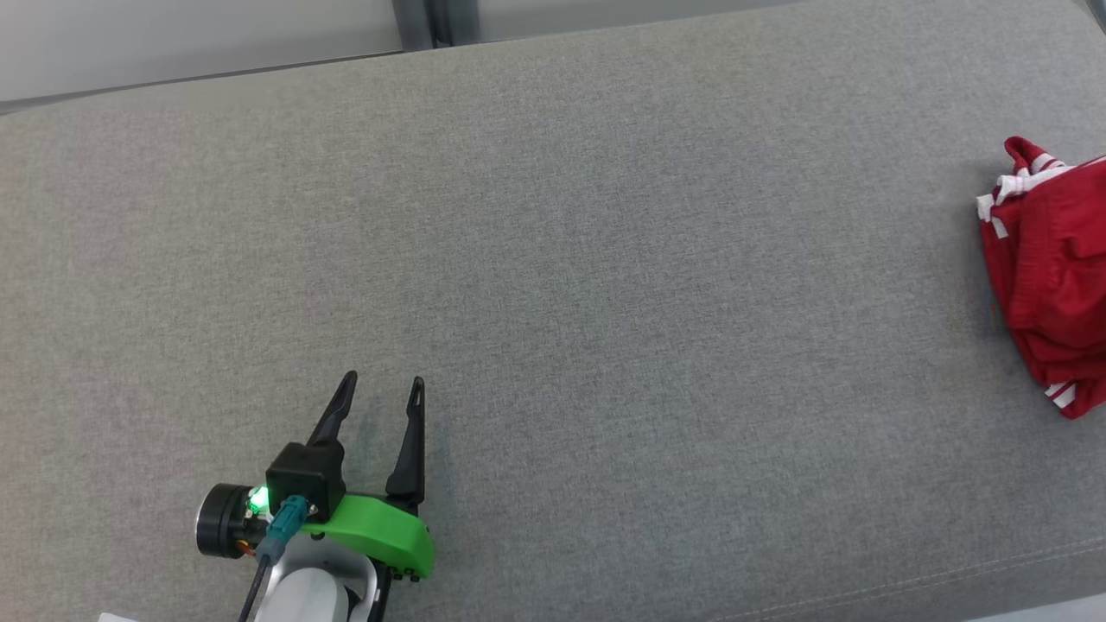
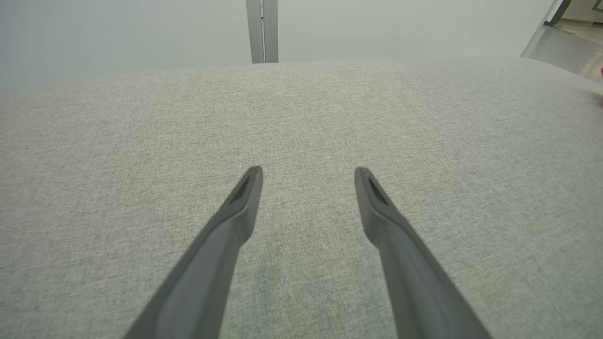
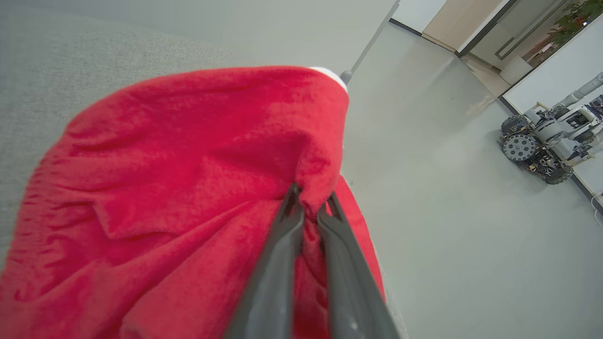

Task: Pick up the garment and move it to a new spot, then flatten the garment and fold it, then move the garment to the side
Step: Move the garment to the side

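Note:
The garment [image 1: 1050, 268] is red with white stripes and lies bunched at the right edge of the head view, on the grey fabric surface [image 1: 553, 259]. In the right wrist view, the red garment [image 3: 188, 188] bulges up close, and my right gripper [image 3: 311, 200] is shut on a fold of it. My left gripper [image 1: 383, 390] rests at the lower left of the head view, far from the garment. Its two dark fingers stand open over bare grey fabric, and nothing is between them in the left wrist view, where the left gripper [image 2: 308, 176] points across the surface.
The grey surface's far edge [image 1: 259, 73] meets a pale wall with a metal post [image 2: 262, 30]. Beyond the garment lies pale floor [image 3: 447, 188], where a wheeled machine [image 3: 541, 146] is parked at the right.

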{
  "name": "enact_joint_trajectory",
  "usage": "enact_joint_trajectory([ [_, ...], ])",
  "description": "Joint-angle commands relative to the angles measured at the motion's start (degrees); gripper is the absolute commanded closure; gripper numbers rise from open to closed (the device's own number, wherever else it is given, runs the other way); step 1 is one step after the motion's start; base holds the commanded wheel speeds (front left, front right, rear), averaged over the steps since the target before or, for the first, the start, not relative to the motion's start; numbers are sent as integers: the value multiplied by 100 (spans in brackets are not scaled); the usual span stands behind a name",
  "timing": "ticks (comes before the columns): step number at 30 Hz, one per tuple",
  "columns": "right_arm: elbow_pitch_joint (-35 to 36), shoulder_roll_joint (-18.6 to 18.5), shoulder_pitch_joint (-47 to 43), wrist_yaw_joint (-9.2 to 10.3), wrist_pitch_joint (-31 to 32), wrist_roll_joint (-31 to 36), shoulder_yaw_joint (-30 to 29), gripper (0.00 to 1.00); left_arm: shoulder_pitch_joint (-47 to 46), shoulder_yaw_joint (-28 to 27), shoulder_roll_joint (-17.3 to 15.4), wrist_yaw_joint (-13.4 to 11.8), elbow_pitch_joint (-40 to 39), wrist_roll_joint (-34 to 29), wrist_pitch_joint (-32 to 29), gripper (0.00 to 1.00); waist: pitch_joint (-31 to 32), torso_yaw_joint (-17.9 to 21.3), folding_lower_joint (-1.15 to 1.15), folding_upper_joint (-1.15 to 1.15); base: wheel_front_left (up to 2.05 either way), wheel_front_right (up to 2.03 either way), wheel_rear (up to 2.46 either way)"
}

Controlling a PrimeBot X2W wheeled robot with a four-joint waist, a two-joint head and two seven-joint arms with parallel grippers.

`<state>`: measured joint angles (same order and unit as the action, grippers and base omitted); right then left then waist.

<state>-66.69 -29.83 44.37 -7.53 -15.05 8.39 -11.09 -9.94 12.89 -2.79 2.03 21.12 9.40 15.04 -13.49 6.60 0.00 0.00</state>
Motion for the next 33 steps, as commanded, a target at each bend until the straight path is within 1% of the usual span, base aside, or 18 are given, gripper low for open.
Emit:
enact_joint_trajectory([
  [1,-16,-46,10,9,-11,111,-182,100,41,-40,-27,36,-21,-88,12,0,-17,-10,0,0,0,0,0],
  [2,-1,-36,-3,9,-11,193,-334,95,43,-55,-27,49,-26,-101,12,0,-26,-11,0,0,0,0,0],
  [3,22,-32,-19,9,-11,241,-469,74,42,-65,-27,44,-29,-114,12,0,-35,-9,0,0,0,0,0],
  [4,71,-28,-39,9,-11,320,-627,51,38,-77,-27,43,-28,-111,12,0,-45,-4,0,0,0,0,0],
  [5,128,-15,-55,9,-12,393,-745,13,34,-83,-27,45,-26,-111,12,0,-54,1,0,0,0,0,0],
  [6,198,27,-74,9,-11,473,-900,0,26,-90,-27,46,-22,-110,12,0,-64,8,0,0,0,0,0],
  [10,435,177,-121,9,-12,633,-1392,0,-6,-104,-27,25,-20,-205,12,0,-81,38,0,0,0,0,0],
  [15,747,382,-171,9,-12,798,-1703,0,-35,-108,-27,-14,-31,-217,12,0,-70,64,0,0,0,0,0],
  [19,1031,605,-212,9,-11,692,-1645,0,-27,-123,-27,-18,-61,-226,12,0,-60,100,0,0,0,0,0],
  [25,1432,1066,-411,9,-11,399,-1361,0,-16,-115,-27,-46,-69,-174,12,0,-22,116,0,0,0,0,0],
  [33,1877,1669,-857,9,-11,283,-1093,0,61,-106,-27,-94,-98,-83,12,0,80,11,0,0,0,0,0],
])
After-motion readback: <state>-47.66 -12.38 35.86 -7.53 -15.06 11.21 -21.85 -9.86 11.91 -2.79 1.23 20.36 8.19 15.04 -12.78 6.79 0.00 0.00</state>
